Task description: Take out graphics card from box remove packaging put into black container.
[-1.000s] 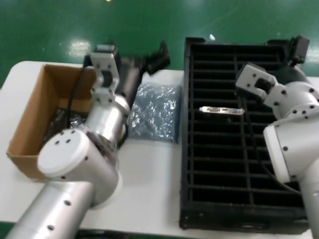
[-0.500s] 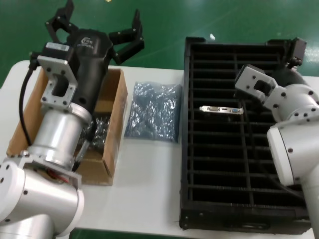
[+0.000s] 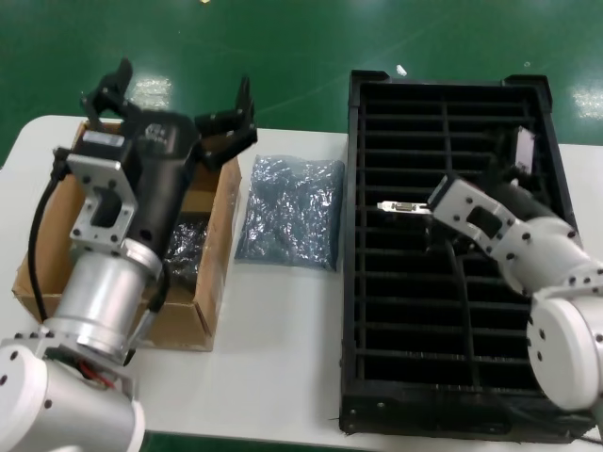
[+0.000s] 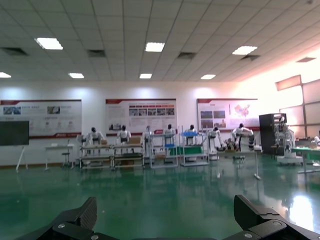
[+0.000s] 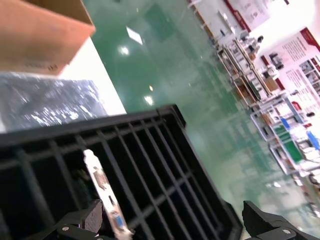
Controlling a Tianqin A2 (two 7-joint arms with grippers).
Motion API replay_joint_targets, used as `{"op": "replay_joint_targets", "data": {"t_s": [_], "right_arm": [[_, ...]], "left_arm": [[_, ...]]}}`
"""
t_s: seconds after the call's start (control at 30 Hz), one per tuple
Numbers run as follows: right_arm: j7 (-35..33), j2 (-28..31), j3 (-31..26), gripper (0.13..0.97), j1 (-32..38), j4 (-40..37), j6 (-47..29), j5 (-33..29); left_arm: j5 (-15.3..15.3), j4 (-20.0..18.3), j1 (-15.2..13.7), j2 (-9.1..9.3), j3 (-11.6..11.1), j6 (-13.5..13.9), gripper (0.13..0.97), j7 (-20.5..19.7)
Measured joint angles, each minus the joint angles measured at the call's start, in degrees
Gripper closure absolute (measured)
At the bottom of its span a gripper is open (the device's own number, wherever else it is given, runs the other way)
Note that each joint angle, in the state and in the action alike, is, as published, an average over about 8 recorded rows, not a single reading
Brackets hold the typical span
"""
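The brown box [image 3: 215, 247] stands on the left of the table with a shiny dark wrapped bundle [image 3: 188, 252] inside. My left gripper [image 3: 174, 105] hangs open and empty above the box's far edge; in the left wrist view, that gripper [image 4: 165, 210] faces the hall. The limp grey-blue packaging [image 3: 290, 209] lies flat between the box and the black container [image 3: 443, 377]. A graphics card's silver bracket [image 3: 403, 206] stands in one slot of the container. My right gripper [image 3: 482, 188] is open over the container, and one of its fingers [image 5: 92, 217] is close beside the bracket [image 5: 102, 192].
The white table [image 3: 283, 339] ends near me and at the left behind the box. Green floor [image 3: 301, 47] lies beyond its far edge. The right arm's elbow [image 3: 565, 348] hangs over the container's near right part.
My left arm rose from lying across the box and now holds its gripper open above the box's far edge. My right arm swung toward me over the container, up to the card's bracket.
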Motion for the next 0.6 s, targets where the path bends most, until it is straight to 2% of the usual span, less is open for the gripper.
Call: {"op": "replay_joint_targets", "data": {"t_s": [0.6], "right_arm": [[-10.76,4.12,2.77,0.129,-10.48,1.87,11.44,29.31]], "left_arm": [[6.77,0.10,6.65,-1.79,-1.17,-1.13,0.132,-8.02]]}}
